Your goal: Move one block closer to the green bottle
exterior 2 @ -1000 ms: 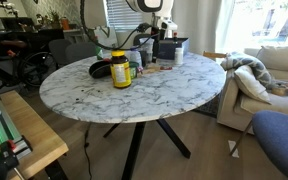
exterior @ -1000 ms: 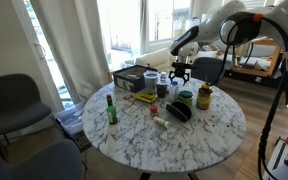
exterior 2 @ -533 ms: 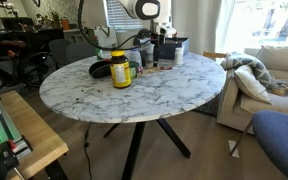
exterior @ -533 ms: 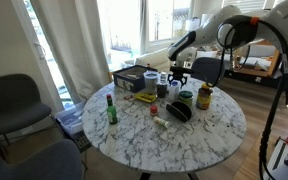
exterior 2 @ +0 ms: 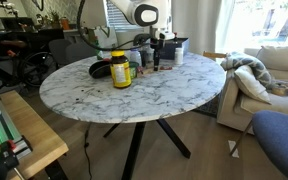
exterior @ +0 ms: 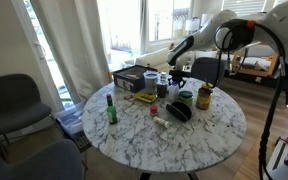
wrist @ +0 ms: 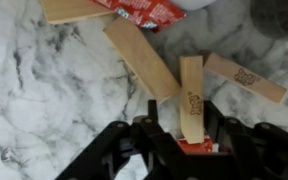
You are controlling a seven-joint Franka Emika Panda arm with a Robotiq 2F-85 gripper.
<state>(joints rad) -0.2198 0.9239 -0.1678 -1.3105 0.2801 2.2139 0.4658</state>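
In the wrist view my gripper [wrist: 181, 128] straddles a pale wooden block [wrist: 191, 98] lying on the marble table [wrist: 44, 90]. The right finger is close against it. A small gap shows on the left, where the end of a slanted block [wrist: 142, 58] reaches in. A third block [wrist: 246, 78] lies to the right. In both exterior views the gripper [exterior: 177, 77] [exterior 2: 162, 52] is down at the table's far side among the clutter. The green bottle [exterior: 111, 108], slim with a red cap, stands apart near the opposite edge.
A jar with yellow lid [exterior: 204, 97] [exterior 2: 120, 68] and a dark round object [exterior: 179, 111] stand near the gripper. A dark bin [exterior: 134, 75] sits behind. A red packet [wrist: 154, 10] and another wooden piece [wrist: 69, 8] lie beyond the blocks. Chairs surround the table.
The arm has come down a little toward the blocks, and the jaws have narrowed from wide open to close around the block.
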